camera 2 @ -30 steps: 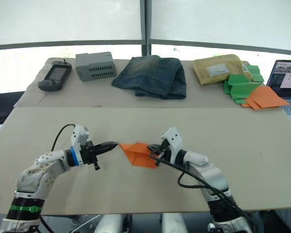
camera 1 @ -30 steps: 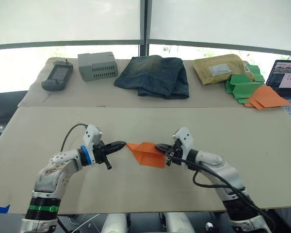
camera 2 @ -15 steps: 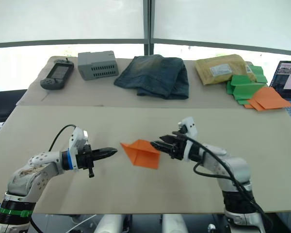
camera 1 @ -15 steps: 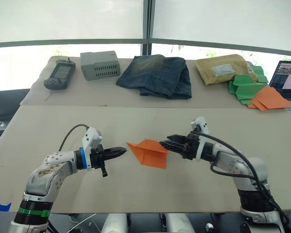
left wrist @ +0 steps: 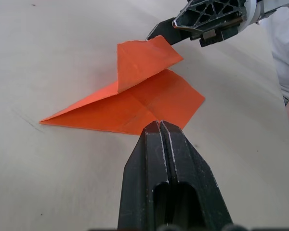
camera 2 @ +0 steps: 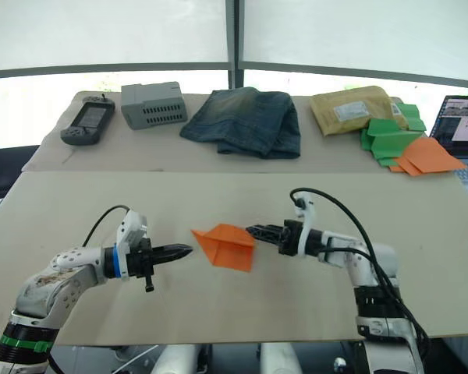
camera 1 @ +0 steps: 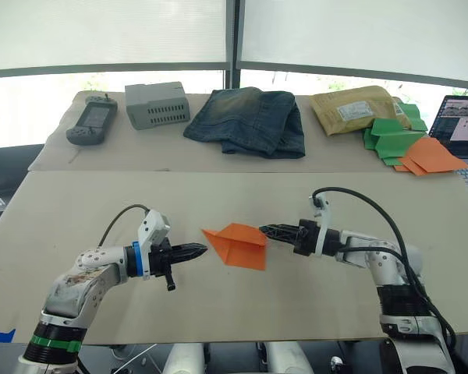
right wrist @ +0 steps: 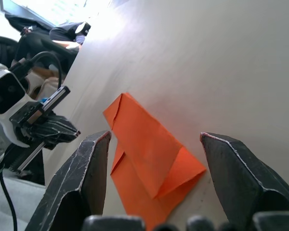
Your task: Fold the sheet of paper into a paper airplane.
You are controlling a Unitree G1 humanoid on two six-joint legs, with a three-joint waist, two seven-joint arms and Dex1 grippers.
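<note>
The orange sheet of paper (camera 1: 235, 245) lies on the near table, folded to a point on its left, with one flap (left wrist: 143, 57) standing up. My left gripper (camera 1: 203, 250) is shut and empty; its tip (left wrist: 160, 126) sits at the paper's near edge. From the right, my right gripper (camera 1: 260, 229) points at the raised flap. Its fingers (right wrist: 95, 151) stand wide open just short of the paper (right wrist: 149, 159), holding nothing.
On the back table lie a handheld device (camera 1: 91, 125), a grey box (camera 1: 157, 105), folded jeans (camera 1: 249, 121), a padded envelope (camera 1: 357, 111) and piled green and orange paper pieces (camera 1: 409, 146). A laptop (camera 1: 462, 128) stands at the far right.
My right gripper has let go of the paper, opened and turned, its fingertips staying near the paper's right edge. The left gripper stays shut and has shifted a little nearer. The paper stays in place.
</note>
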